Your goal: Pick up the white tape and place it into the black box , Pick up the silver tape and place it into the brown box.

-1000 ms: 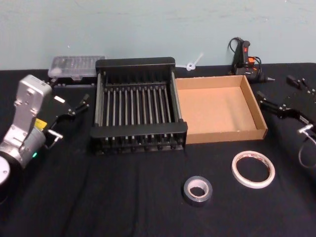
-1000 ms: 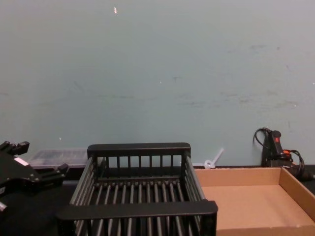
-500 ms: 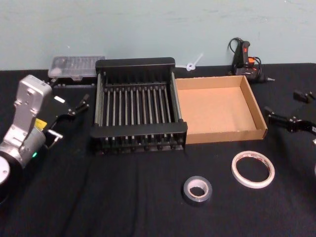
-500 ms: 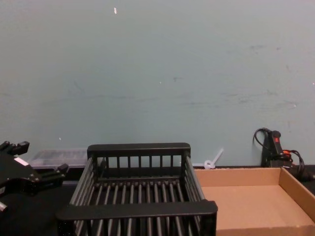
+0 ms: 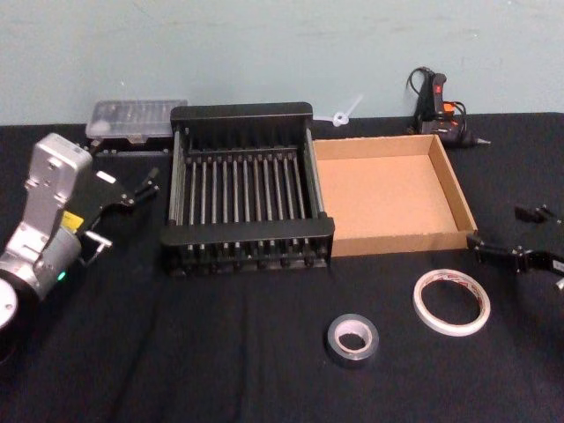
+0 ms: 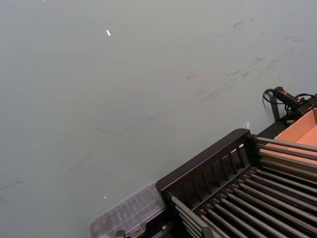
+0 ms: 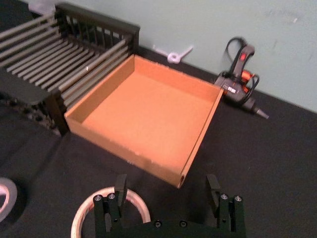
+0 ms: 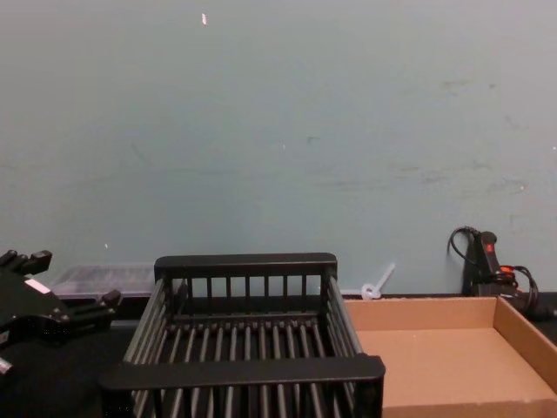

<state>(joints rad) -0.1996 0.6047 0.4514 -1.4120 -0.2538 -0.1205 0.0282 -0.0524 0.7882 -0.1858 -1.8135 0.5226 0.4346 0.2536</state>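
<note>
Head view is giving me the whole table: the white tape (image 5: pixel 451 302) is lying flat on the black cloth, just in front of the brown box (image 5: pixel 456 190), and the silver tape (image 5: pixel 352 340) is sitting nearer me, apart from it. Both boxes are standing empty, the black box (image 5: pixel 241 114) touching the brown one's left wall.

I'm watching the right gripper (image 5: pixel 514 248) hanging just beside the white ring, off its right side, with its fingers (image 7: pixel 120 184) spread wide and nothing between them. In the right wrist view the ring's rim (image 7: pixel 110 213) is peeking out beneath one finger, so I'm not centred over it yet.

I'm judging that ring to be light and fairly stiff, but thin-walled, lying flush on the cloth, so slipping a finger underneath looks awkward. I'm thinking the better hold is across the wall: one finger inside the hollow, one outside. A hard squeeze across the whole ring could bend it out of round.

My left gripper (image 5: pixel 123 194) is idling left of the black box, jaws parted, holding nothing.
</note>
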